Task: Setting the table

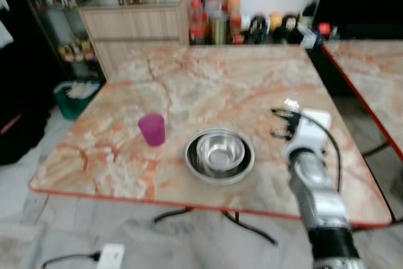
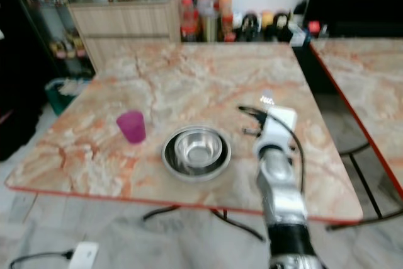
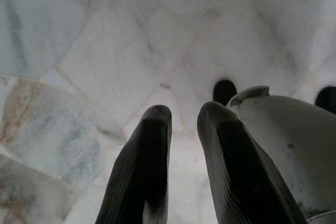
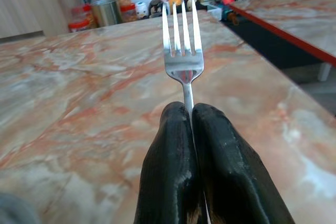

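Left gripper (image 3: 181, 129): fingers slightly apart, holding nothing, over pale floor tiles. Pink cup (image 1: 152, 129) stands left of the nested steel bowls (image 1: 220, 154) on the marble table (image 1: 189, 80). Right gripper (image 4: 190, 116), just right of the bowls: fingers clamped on the fork (image 4: 181, 40), handle hidden.

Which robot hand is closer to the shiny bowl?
Right. The right end effector, pinching a fork, is over the table just to the right of the steel bowl. The left end effector hangs down by the floor.
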Motion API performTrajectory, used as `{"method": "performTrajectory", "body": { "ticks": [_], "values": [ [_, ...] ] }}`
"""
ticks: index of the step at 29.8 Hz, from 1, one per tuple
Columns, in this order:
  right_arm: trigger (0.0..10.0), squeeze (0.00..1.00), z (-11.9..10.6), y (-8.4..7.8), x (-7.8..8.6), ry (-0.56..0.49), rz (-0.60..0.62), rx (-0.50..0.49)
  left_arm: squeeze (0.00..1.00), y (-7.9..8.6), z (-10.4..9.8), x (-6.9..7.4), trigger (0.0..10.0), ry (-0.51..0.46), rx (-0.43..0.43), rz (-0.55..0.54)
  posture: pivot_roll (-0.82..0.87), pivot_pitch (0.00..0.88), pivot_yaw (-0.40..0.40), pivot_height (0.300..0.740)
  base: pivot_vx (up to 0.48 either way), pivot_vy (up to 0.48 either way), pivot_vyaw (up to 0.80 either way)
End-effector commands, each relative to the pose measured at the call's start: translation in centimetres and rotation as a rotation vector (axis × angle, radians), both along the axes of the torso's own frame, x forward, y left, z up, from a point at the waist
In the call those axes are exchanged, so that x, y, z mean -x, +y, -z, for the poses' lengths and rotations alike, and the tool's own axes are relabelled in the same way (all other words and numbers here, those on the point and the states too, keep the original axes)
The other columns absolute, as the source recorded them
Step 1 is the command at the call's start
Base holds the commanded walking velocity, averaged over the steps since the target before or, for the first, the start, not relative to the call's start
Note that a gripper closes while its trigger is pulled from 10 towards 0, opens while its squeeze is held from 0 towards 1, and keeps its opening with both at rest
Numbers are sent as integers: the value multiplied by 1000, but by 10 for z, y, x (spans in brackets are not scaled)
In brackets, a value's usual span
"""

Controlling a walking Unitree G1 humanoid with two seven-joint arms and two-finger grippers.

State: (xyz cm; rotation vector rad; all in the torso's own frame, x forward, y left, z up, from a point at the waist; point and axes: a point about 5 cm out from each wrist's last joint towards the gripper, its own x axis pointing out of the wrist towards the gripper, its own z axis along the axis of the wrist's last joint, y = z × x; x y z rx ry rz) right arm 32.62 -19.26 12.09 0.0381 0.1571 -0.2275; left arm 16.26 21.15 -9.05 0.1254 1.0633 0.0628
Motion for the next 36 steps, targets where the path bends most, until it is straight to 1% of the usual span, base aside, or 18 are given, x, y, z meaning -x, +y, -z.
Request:
{"method": "performTrajectory", "body": {
  "ticks": [1,3,5,7,10,13,15,22,26,27,29,36],
  "values": [
    [10000,0,-3,13,-3,4,-43,-14,0,11,-1,2,10000,13,-35,9,28,0,28,728,0,0,0],
    [10000,0,1,13,-2,32,-56,-7,0,11,-1,2,10000,14,-35,11,28,0,29,728,0,0,0],
    [10000,0,2,13,-2,37,-58,-6,0,11,-1,3,10000,15,-35,11,28,0,29,728,0,0,0],
    [10000,0,15,10,-2,122,-61,-2,0,11,-1,3,10000,16,-33,12,33,0,28,728,0,0,0],
    [10000,0,24,10,-4,180,-88,8,0,10,0,4,10000,18,-31,13,35,0,29,728,0,0,0],
    [10000,0,26,9,-6,195,-99,15,0,10,0,5,10000,19,-30,12,37,0,27,728,0,0,0],
    [10000,0,27,8,-9,226,-129,21,0,10,0,5,10000,20,-29,13,38,0,27,728,0,0,0],
    [10000,0,25,0,-16,250,-155,47,0,9,1,6,10000,23,-25,15,40,0,25,728,0,0,0],
    [10000,0,32,3,-17,285,-196,50,0,10,1,6,10000,23,-25,14,41,0,24,728,0,0,0],
    [10000,0,38,5,-15,313,-220,59,0,10,1,6,10000,22,-25,13,41,0,24,728,0,0,0],
    [10000,0,43,7,-14,334,-226,55,0,9,0,6,10000,22,-24,12,47,0,23,728,0,0,0],
    [10000,0,49,9,-12,350,-232,42,0,9,0,5,10000,23,-23,9,51,0,22,728,0,0,0]
  ]
}}
